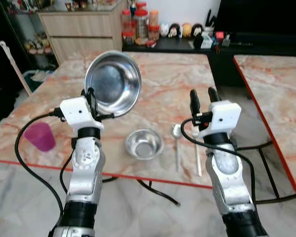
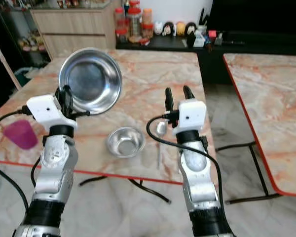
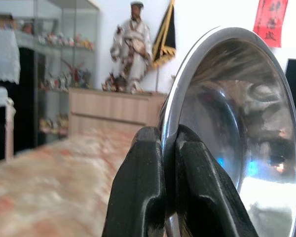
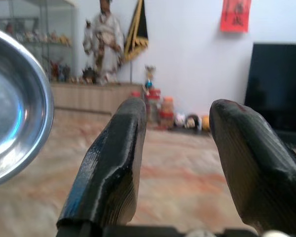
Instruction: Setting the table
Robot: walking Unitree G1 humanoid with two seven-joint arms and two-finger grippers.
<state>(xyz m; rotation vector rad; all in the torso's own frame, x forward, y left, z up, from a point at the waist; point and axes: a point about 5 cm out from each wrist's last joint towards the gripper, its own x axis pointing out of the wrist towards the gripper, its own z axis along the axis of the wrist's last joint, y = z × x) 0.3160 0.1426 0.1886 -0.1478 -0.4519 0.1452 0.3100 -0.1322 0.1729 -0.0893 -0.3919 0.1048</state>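
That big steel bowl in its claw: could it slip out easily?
Possibly. The left claw pinches only the thin rim of the big steel bowl, which looks polished and smooth. Held tilted on edge, it may swing. It seems rigid and probably light.

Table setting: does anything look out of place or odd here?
Only the large steel bowl: the left gripper holds it by its rim, tipped on edge above the table. The small bowl and spoon lie in order.
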